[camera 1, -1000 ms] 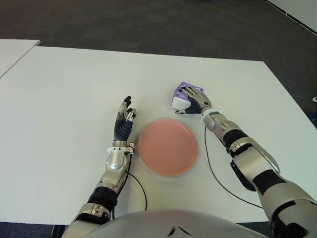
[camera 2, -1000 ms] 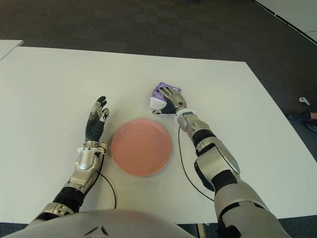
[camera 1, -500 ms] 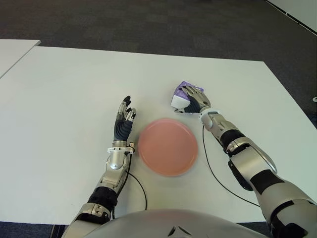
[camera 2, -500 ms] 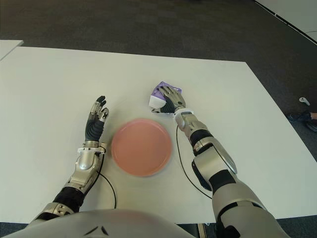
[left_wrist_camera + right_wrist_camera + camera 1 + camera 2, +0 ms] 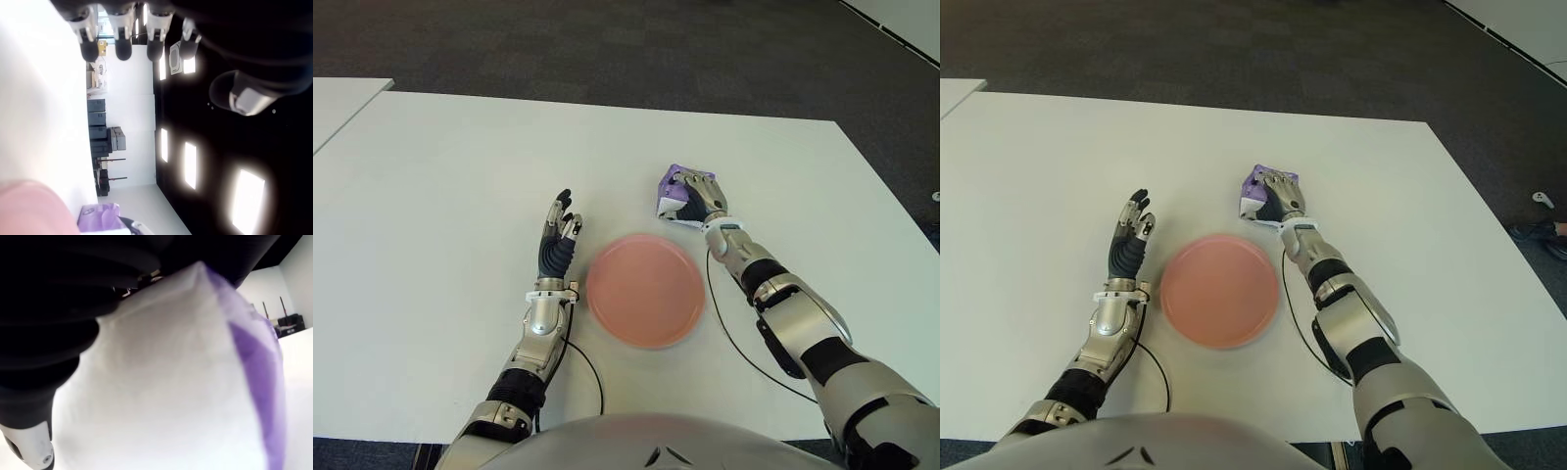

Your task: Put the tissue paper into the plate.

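Right now the job is the grasp, so I should get that settled before I think about carrying anything. Nearest me sits the pink plate (image 5: 646, 290), bare, on the white table (image 5: 431, 196). My left hand (image 5: 558, 243) shows just beside the plate on its left side, fingers straight and spread, holding nothing; it has no part in this step.

Beyond the plate, on its far right side, my right hand (image 5: 697, 198) is curled over the tissue paper (image 5: 672, 193), a small soft pack in purple and white that is on the table, apart from the plate's rim. My forearm runs out low and straight from the elbow, wrist reaching past the plate's edge, palm facing down onto the pack. In the right wrist view the pack (image 5: 186, 382) fills almost everything and sits pressed against the palm, with a dark finger wrapped along one side, so I judge the fingers are still closing around it.

To do this well I should squeeze only enough to keep the pack from slipping, since it will crumple easily. Then lift it clear of the table before swinging inward, so it does not drag or nudge the plate.
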